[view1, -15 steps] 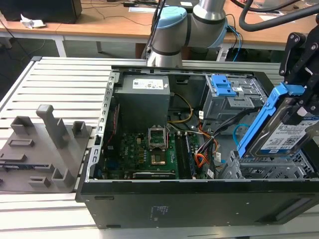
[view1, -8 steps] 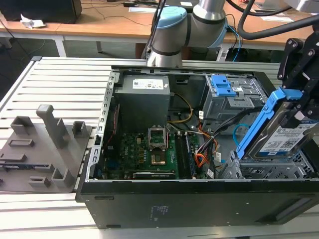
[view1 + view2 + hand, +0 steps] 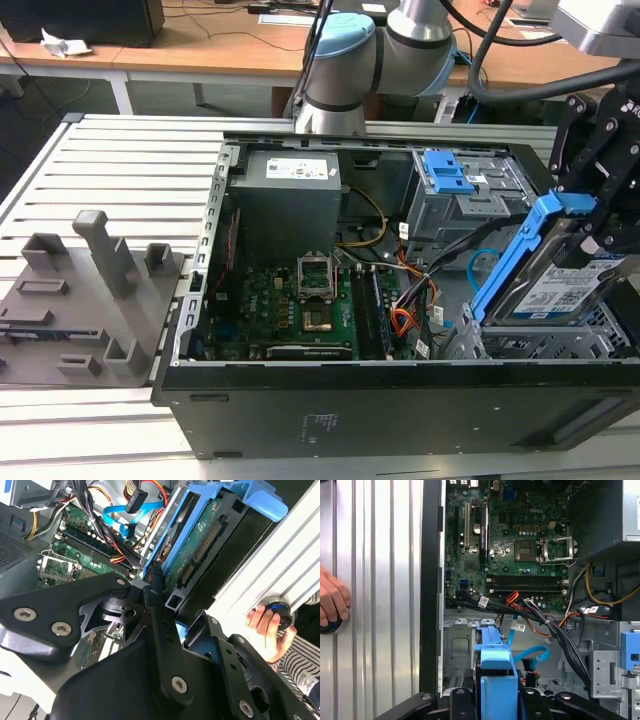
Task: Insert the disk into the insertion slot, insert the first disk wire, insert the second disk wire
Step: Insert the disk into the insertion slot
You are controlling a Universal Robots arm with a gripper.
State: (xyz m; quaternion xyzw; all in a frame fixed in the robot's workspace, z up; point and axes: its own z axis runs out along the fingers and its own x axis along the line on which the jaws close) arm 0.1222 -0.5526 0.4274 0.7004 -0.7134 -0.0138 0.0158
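One of the three steps is in hand: the first, getting the disk (image 3: 562,285) into the insertion slot (image 3: 545,347). Neither wire looks plugged in yet. The first disk wire (image 3: 142,491), with orange, red and black strands ending in a small black plug, lies loose inside the open computer case (image 3: 350,385). The second disk wire (image 3: 532,655), the light-blue loop, curls free just beside the cage.

The gripper (image 3: 592,222) is clamped on the disk at the upper end of its blue carrier frame (image 3: 510,262); the second wrist view shows its black fingers closed against the plastic. The disk sits at the near corner of the case, on the exterior view's right. It is tilted steeply, with its lower edge down at the mouth of the perforated silver cage and its upper end well above it — started at best, not seated. Whether the lower edge already touches the bay cannot be told. The taller grey bay (image 3: 447,172) with the blue latch stands farther back, apart from the work.

As a judgement, seating the disk calls for bringing it upright on edge, squaring the carrier with the bay's sides and pressing it in evenly. Both loose wires lie close by, so they need to be kept from being trapped underneath.

Outside the case, a person's hand (image 3: 330,602) rests on a dark round button (image 3: 276,611) on the slatted table (image 3: 120,160).
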